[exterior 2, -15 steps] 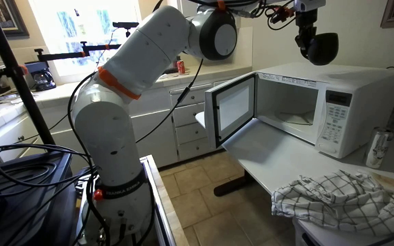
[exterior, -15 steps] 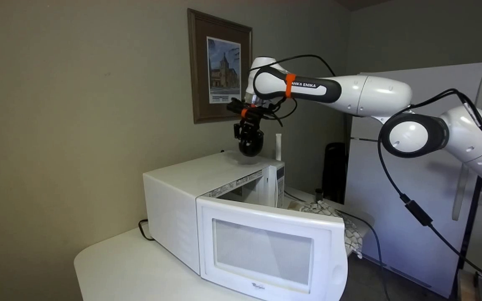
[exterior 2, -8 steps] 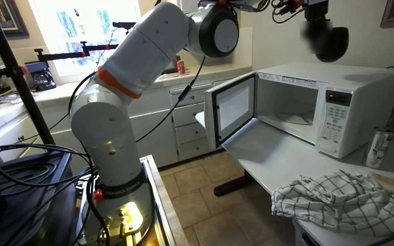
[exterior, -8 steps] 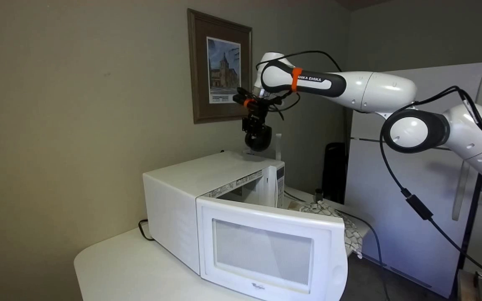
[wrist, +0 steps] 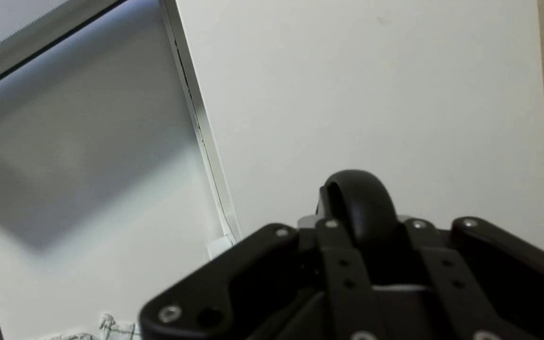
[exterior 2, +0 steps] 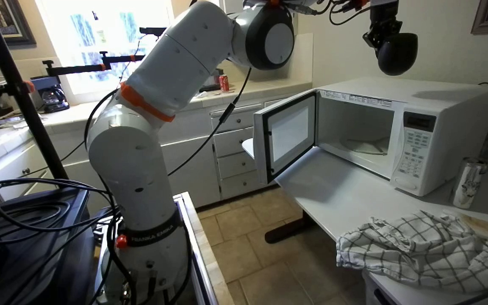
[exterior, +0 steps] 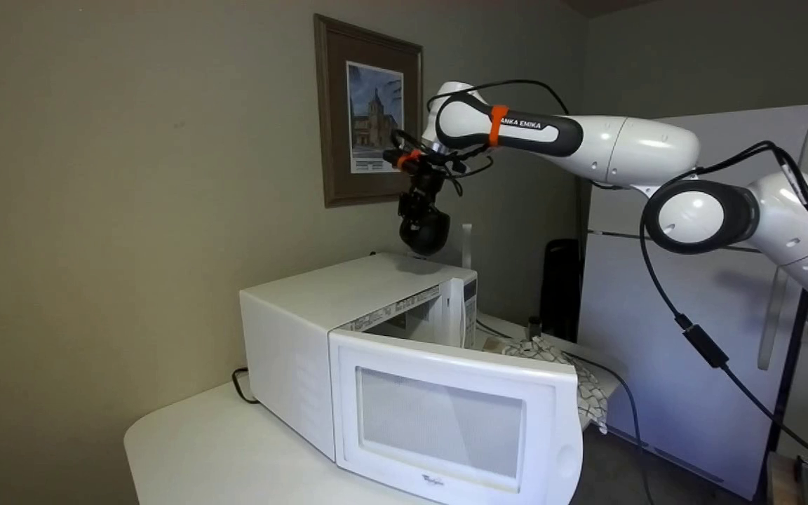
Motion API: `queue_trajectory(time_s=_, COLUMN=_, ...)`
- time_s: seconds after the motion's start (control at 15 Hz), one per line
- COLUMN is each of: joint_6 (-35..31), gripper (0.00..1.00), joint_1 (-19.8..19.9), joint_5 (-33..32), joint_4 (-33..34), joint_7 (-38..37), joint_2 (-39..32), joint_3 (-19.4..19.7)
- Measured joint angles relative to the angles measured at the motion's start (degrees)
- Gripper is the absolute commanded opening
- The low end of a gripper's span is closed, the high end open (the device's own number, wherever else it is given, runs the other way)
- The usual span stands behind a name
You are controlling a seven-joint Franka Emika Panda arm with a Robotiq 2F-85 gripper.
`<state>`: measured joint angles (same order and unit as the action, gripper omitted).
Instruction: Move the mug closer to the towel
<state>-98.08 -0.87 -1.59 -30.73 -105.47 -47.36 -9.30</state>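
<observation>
The black mug (exterior 2: pixel 398 54) hangs tilted in the air above the microwave's top; it also shows in an exterior view (exterior: pixel 428 233) and in the wrist view (wrist: pixel 369 203). My gripper (exterior 2: pixel 378 45) is shut on the mug, its fingers at one side of it. In the wrist view the fingers (wrist: pixel 359 226) close around part of the mug, and the rest of it is hidden behind them. The white towel with dark checks (exterior 2: pixel 422 250) lies crumpled at the table's front edge, below and apart from the mug. A corner of the towel (wrist: pixel 118 329) shows in the wrist view.
A white microwave (exterior 2: pixel 464 106) stands on the white table (exterior 2: pixel 345 190) under the mug. Its door (exterior 2: pixel 265 144) stands open. A tall can (exterior 2: pixel 468 183) stands between microwave and towel. A wooden board (exterior 2: pixel 487 224) lies behind the towel. A framed picture (exterior: pixel 376 112) hangs on the wall.
My gripper has risen slightly with the mug. It swung right and then back left in both exterior views, and its tilt has changed a little. Towel and microwave have not moved.
</observation>
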Motion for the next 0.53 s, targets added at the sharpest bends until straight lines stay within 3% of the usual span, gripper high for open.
queue_trajectory(time_s=0.53, joint_6=-2.63, gripper=0.07, joint_1=-1.59, joint_5=0.62, joint_4=-1.13, joint_7=-4.16, joint_2=0.40, joint_3=-2.20)
